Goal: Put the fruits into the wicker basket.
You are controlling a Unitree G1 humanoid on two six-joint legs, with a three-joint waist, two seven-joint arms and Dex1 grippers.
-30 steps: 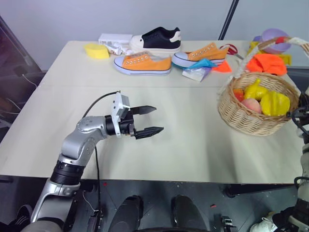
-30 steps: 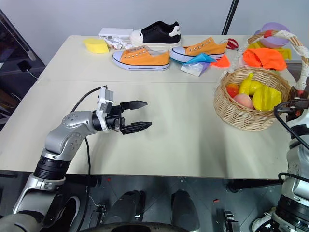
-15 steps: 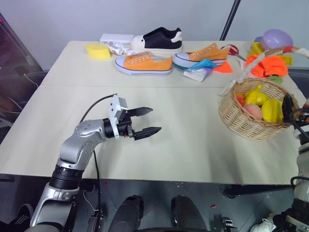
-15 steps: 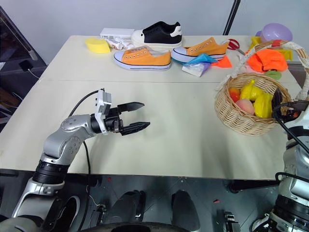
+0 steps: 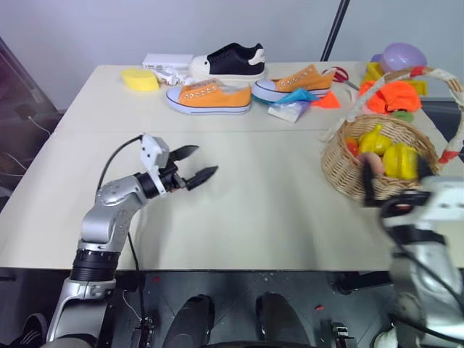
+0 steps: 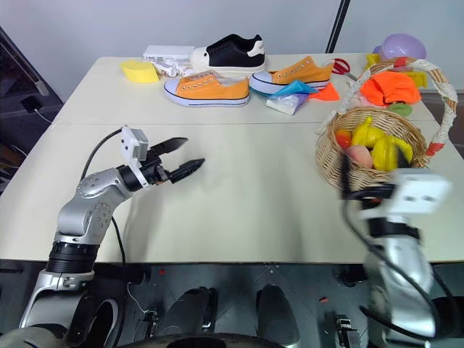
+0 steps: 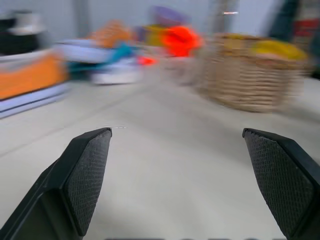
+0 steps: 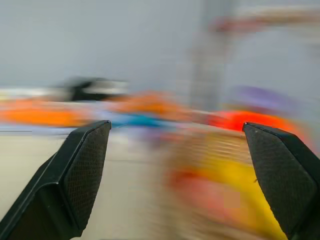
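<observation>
The wicker basket (image 5: 338,168) stands at the table's right side, its white-and-red handle (image 5: 438,75) arching over it. Inside lie the fruits: a yellow lumpy fruit (image 5: 400,159), a banana-like yellow one (image 5: 374,138), a peach (image 5: 374,164) and a red apple (image 5: 352,145). My right gripper (image 8: 175,129) is open and hovers just in front of the basket's near wall, one black finger (image 5: 368,184) rising against the weave. At the table's left-middle, my left gripper (image 5: 200,162) is open and holds nothing, far from the basket.
Along the far edge lie two orange sneakers (image 5: 209,97) (image 5: 293,80), a black shoe (image 5: 229,59), a yellow sponge block (image 5: 140,78) and a white box (image 5: 167,61). An orange cloth (image 5: 395,96) and a purple bowl (image 5: 403,54) sit behind the basket.
My right arm has swung left from the basket's right side to its near side. My left gripper has drawn back to the left and turned. The camera view has shifted slightly.
</observation>
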